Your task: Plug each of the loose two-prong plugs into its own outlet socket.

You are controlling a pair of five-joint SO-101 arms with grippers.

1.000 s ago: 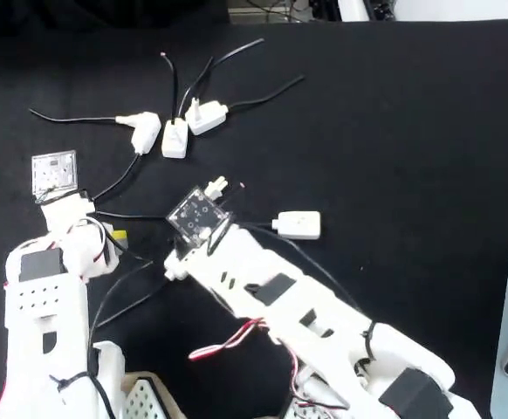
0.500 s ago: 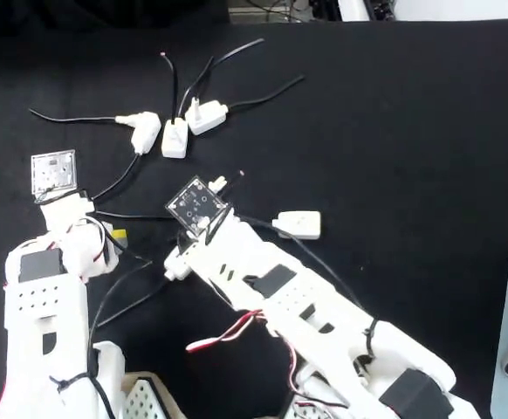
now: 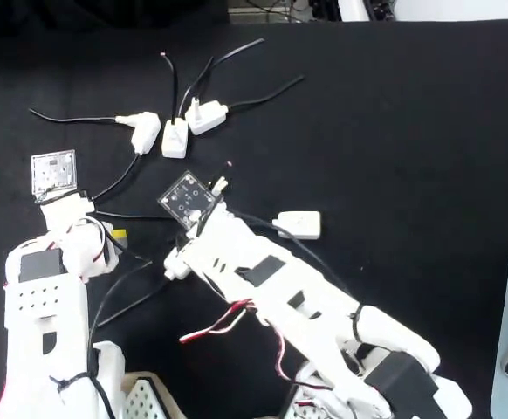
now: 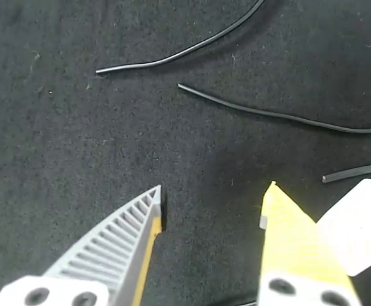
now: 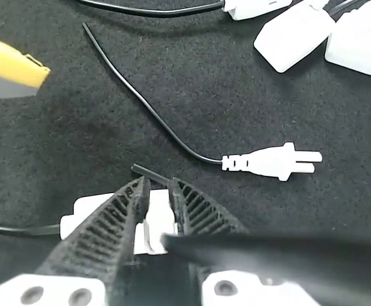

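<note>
Right gripper (image 5: 157,185) moved slightly left; plug (image 3: 218,185) prongs point right

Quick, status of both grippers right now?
Left gripper: open, holding nothing.
Right gripper: closed on a white connector; whether it is a plug or a socket cannot be told.

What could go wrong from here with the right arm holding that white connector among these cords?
1. The connector sticks out sideways from the right end effector, so it could twist or slip.
2. The loose plug lies just ahead. A forward move might knock it or drag its cord.
3. The left end effector sits open close by, so the arms could bump.
</note>
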